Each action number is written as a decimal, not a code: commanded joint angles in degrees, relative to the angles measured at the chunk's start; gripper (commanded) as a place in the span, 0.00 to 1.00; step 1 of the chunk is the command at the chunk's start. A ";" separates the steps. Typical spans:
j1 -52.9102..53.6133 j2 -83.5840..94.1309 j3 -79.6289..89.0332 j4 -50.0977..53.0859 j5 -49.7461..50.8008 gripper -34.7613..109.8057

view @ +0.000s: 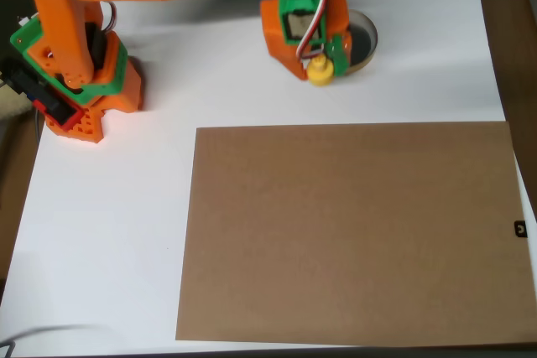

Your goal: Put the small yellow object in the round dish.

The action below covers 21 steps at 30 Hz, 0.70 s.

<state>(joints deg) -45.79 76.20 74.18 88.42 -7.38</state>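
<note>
The small yellow object (320, 72) sits between the tips of my orange and green gripper (318, 63), which is shut on it. From above, it hangs over the lower-left rim of the round dish (364, 36). The dish has a tan rim and a dark inside and stands on the white table at the top, right of centre. The gripper's body covers the left part of the dish. How high the object is above the table cannot be told from this view.
A large brown cardboard sheet (352, 232) lies flat across the lower right of the white table (109, 224). The arm's orange base (80, 90) stands at the top left. A small black piece (520, 228) sits at the right edge.
</note>
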 commanded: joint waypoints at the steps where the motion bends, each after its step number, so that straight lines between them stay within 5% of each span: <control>1: -3.60 0.70 -4.83 0.70 -0.18 0.24; 21: -12.39 -20.04 -31.11 7.47 2.11 0.24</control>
<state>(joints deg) -56.87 55.81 50.98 93.69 -5.45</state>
